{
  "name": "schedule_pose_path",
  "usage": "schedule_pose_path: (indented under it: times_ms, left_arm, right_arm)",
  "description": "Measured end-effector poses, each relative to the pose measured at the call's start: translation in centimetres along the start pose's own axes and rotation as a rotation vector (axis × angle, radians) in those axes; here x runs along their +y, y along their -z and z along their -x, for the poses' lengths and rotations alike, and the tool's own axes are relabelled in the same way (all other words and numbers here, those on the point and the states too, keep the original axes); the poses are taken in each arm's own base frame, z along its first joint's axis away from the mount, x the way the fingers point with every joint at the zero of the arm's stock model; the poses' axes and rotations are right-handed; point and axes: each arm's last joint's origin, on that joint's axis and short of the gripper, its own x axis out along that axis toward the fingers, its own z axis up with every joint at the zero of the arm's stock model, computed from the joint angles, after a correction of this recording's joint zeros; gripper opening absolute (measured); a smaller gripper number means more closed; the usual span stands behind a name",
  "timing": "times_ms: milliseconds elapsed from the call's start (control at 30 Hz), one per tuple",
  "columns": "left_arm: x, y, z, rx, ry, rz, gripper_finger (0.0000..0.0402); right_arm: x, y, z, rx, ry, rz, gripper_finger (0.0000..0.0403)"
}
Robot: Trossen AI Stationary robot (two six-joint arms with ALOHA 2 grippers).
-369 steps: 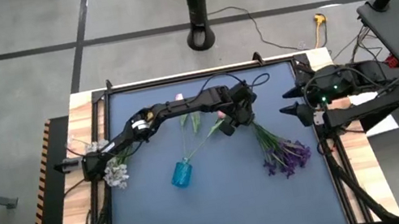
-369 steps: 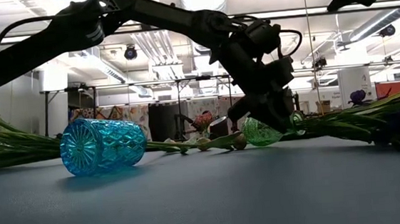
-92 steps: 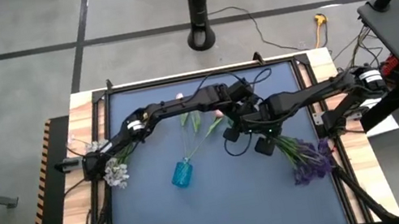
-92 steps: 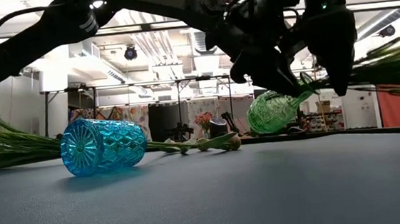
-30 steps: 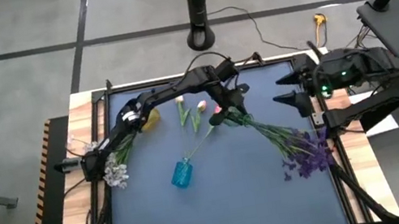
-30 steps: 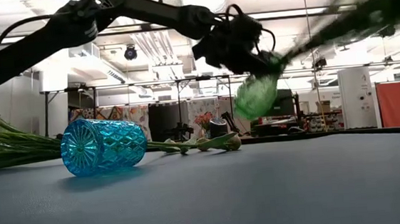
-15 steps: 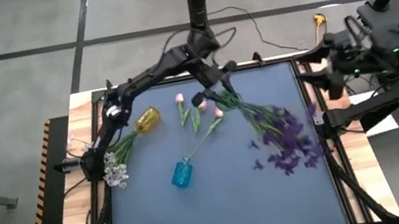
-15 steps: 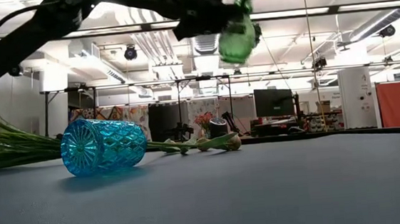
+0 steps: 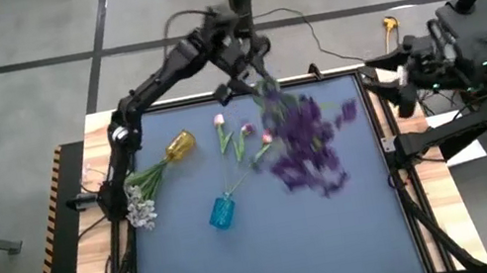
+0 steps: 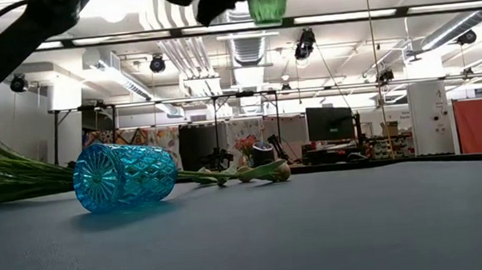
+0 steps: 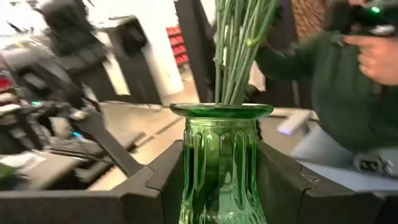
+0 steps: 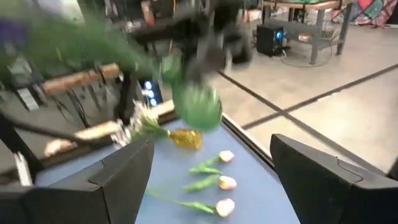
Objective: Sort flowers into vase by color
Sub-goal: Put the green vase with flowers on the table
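Your left gripper (image 11: pixel 221 186) clamps the ribbed green glass vase (image 11: pixel 222 163), raised high above the table's (image 9: pixel 381 233) far edge, purple flowers (image 9: pixel 303 141) inside. Your right gripper (image 9: pixel 392 80) waits open. Faceted blue vase (image 10: pixel 123 175) lies toppled beside pink tulips (image 9: pixel 242 140).

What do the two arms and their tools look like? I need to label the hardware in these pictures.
Both arms are dark, jointed links. The left arm has a white marking near its lower joint and a thin black cable looping over its wrist. Its left tool has two dark, angular, flat-faced fingers. The right arm is bulkier and black, and its right tool has two wide dark wedge-shaped fingers.
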Motion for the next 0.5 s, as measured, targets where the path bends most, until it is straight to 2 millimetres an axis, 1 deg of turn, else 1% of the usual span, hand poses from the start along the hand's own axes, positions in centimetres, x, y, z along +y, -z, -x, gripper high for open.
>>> schedule_pose_path:
  times_ms: [33,67,167,233,367,500]
  left_arm:
    - [0.2,-0.9,0.4,-0.007,-0.015,-0.001,0.0142]
    - [0.4,-1.7,0.8,-0.014,-0.028,0.0,0.0142]
    - [0.8,-3.5,1.8,-0.018,-0.1,0.008,0.0142]
    - [1.0,-4.2,2.2,-0.026,-0.139,0.027,0.0142]
    - [1.1,-4.3,2.4,-0.035,-0.142,0.109,0.0142]
    - [0.9,-3.2,1.7,-0.022,-0.123,0.144,0.0142]
  right_arm:
    - [0.1,0.3,-0.5,0.019,0.004,0.019,0.0313]
    - [0.4,0.7,-1.6,0.05,0.012,0.04,0.0313]
    - [1.5,2.2,-5.6,0.133,0.042,0.142,0.0313]
    - [1.9,3.3,-7.1,0.106,0.034,0.202,0.0313]
    - [2.3,5.9,-10.0,-0.022,0.006,0.305,0.0313]
    - [2.5,8.9,-12.1,-0.125,0.004,0.363,0.0313]
